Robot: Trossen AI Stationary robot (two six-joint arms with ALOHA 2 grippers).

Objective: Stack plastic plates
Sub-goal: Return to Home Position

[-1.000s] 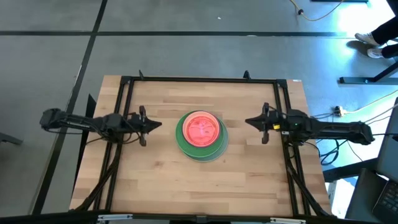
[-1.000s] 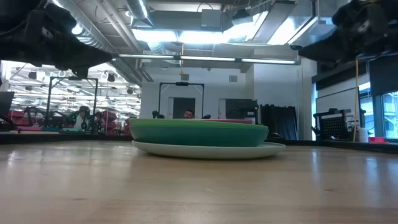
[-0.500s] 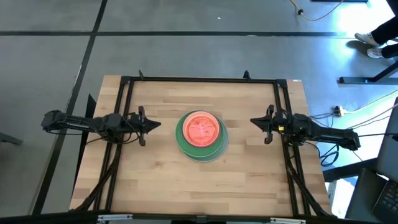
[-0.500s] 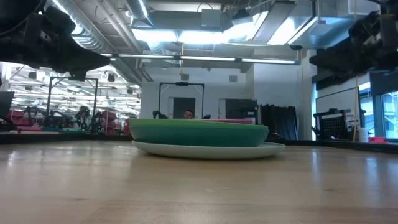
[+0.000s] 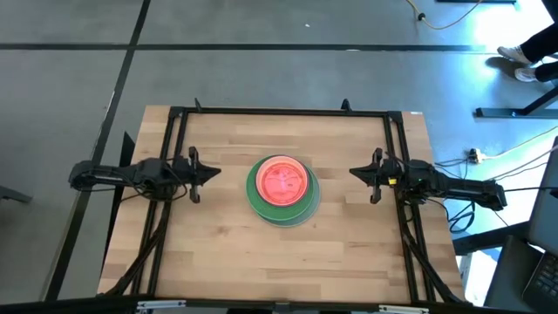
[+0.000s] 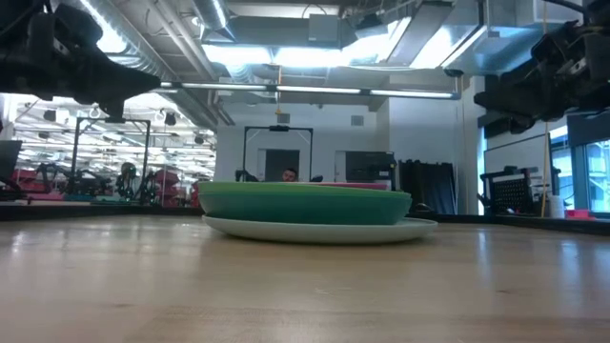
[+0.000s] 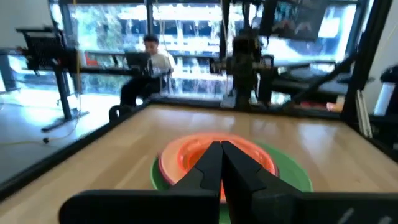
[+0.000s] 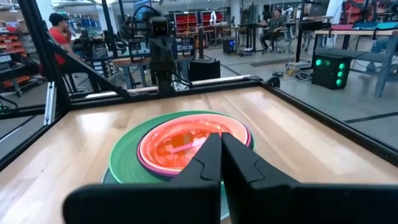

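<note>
Plates (image 5: 282,189) stacked mid-table (image 5: 227,253)

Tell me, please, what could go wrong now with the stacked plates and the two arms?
The small pink plate sits off centre on the green plate, so the stack may slide if the table is bumped. The left pincer and right pincer, both shut, point at the stack; a forward move could hit it.

Overhead, table-level and opposed wrist views, all on the plates (image 5: 281,187)
</note>
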